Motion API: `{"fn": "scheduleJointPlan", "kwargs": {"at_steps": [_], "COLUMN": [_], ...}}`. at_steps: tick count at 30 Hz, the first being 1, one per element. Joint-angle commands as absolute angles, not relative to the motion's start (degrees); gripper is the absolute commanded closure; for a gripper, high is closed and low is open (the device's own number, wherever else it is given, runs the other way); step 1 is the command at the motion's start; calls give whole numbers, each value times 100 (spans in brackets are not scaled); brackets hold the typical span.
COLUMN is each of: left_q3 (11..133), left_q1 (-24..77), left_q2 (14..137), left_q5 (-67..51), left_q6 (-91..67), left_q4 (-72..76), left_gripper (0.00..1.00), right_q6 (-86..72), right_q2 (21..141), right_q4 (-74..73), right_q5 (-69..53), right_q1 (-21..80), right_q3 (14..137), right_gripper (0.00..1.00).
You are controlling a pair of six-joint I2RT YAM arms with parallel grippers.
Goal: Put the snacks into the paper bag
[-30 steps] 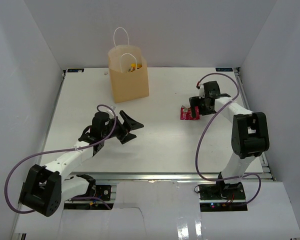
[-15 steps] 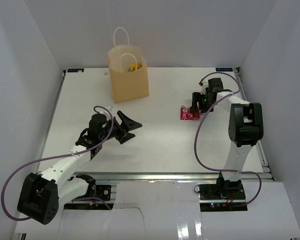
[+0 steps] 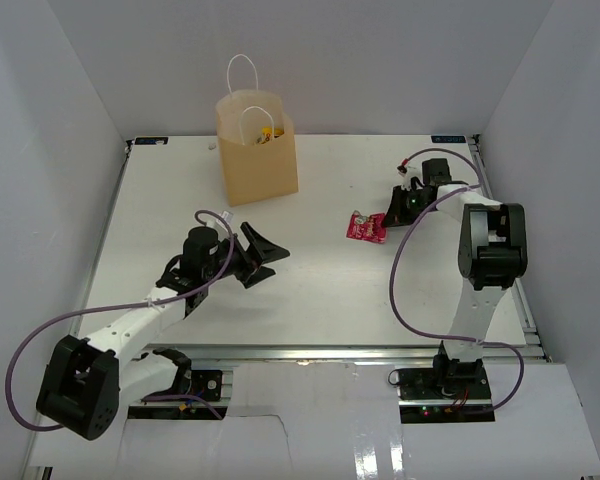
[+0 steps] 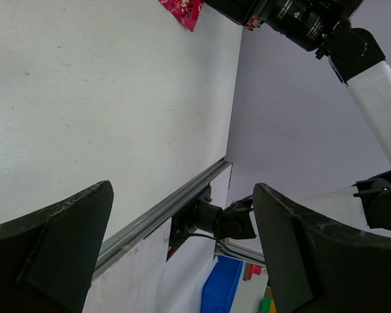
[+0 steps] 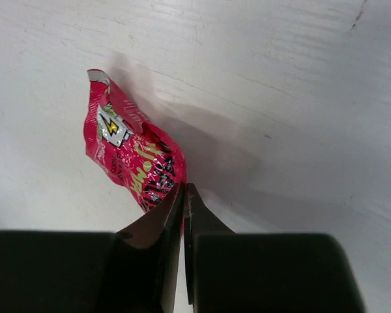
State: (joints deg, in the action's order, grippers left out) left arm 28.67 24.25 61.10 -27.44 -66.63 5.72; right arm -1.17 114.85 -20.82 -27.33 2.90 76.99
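The paper bag (image 3: 257, 152) stands upright at the tabletop's (image 3: 310, 290) far edge, left of centre, with a yellow wrapper (image 3: 267, 133) showing inside. At the right, the right hand (image 5: 184, 193) is pinched tight on a pink-red packet (image 5: 131, 160). The left hand (image 4: 182, 195) gapes wide, empty.

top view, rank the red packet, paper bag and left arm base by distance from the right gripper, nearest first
1. red packet: pinched in the right gripper.
2. paper bag: back of the table, to the left.
3. left arm base: near left corner.
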Motion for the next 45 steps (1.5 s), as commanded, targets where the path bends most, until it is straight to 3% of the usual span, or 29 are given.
{"fn": "scheduleJointPlan", "kwargs": {"at_steps": [1,7,18,30,36,40,44,45], "left_q3": [3102,3471,4578,5765,5880,5906,5740,5626], "left_q1": [2505,2672,2970,3225,3296,3296,3296,3296], "left_q2": [6266,6925,9085,10292,10433,10328,10064,9907], "left_q5": [-2900,-3032,-3805,-4465,-4570,-4667,-4667,-4658], "left_q6": [-6381,-5889,-5450,-5432,-5590,-5695,-5739,-5731], "left_q4": [791,1001,1951,2303,2391,2435,2443,2443], "left_gripper": [2,2,2,3,23,58,81,83], "right_q6": [-26,369,667,642,457,404,413,448], "right_q2": [11198,10627,9958,9554,9606,9764,9809,9791], "right_q4": [-1873,-1512,-1852,-2074,-1942,-1898,-1907,-1925], "right_q5": [-3470,-5007,-6265,-6961,-6918,-6794,-6697,-6662], "right_q1": [62,-185,-167,360,834,1010,1020,1020], "right_q3": [7568,7164,6522,6196,6293,6477,6653,6671], "right_gripper": [92,92,92,92,92,92,89,81]}}
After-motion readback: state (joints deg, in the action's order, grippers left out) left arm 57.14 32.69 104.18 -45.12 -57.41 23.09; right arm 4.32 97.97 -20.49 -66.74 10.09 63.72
